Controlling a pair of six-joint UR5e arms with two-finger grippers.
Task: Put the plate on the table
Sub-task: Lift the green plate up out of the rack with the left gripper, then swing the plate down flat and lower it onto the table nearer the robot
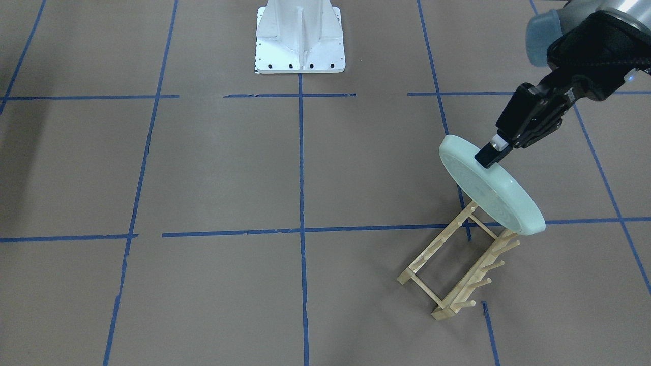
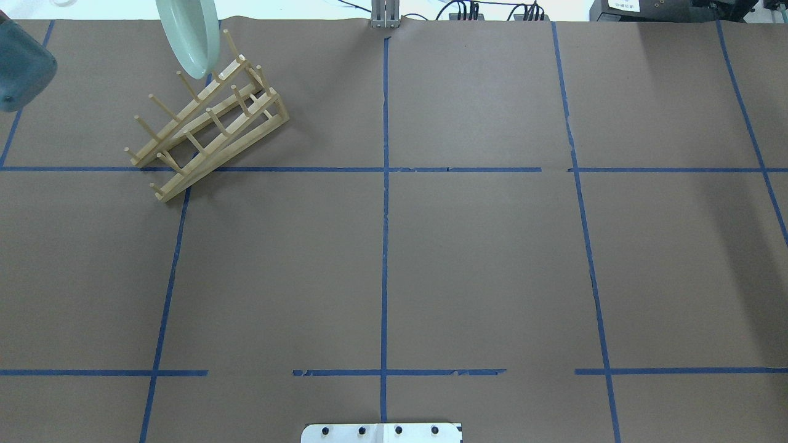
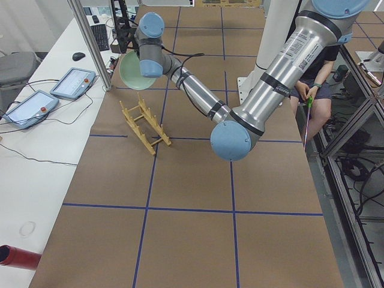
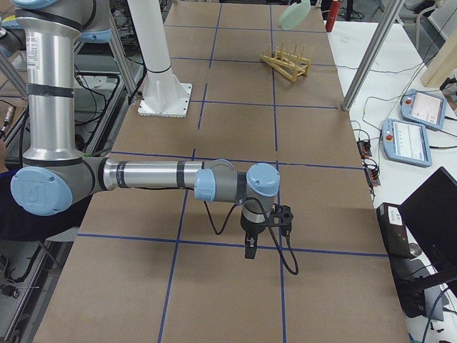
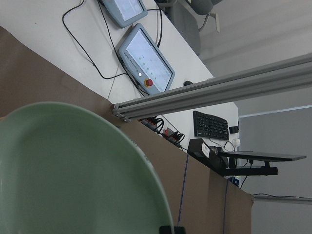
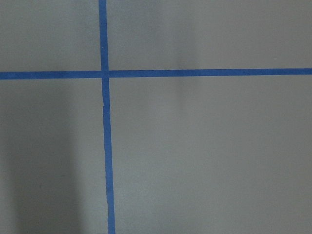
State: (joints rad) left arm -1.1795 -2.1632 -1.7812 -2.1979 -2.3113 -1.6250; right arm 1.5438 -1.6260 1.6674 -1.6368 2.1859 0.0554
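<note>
The pale mint-green plate (image 1: pixel 488 185) is held on edge and tilted in the air, just above one end of the light wooden peg rack (image 1: pixel 457 264). My left gripper (image 1: pixel 489 156) is shut on the plate's upper rim. The plate also shows in the overhead view (image 2: pixel 191 34), in the left side view (image 3: pixel 137 73), and large in the left wrist view (image 5: pixel 73 170). The brown table (image 2: pixel 480 264) with blue tape lines lies below. My right gripper (image 4: pixel 250 246) hangs low over the table far from the rack; I cannot tell whether it is open or shut.
The rack (image 2: pixel 209 117) stands at the table's far left in the overhead view. The white bolted base (image 1: pixel 300 40) is at the robot's side. A metal post (image 3: pixel 90 45) and control tablets (image 3: pixel 72 83) stand beside the table near the rack.
</note>
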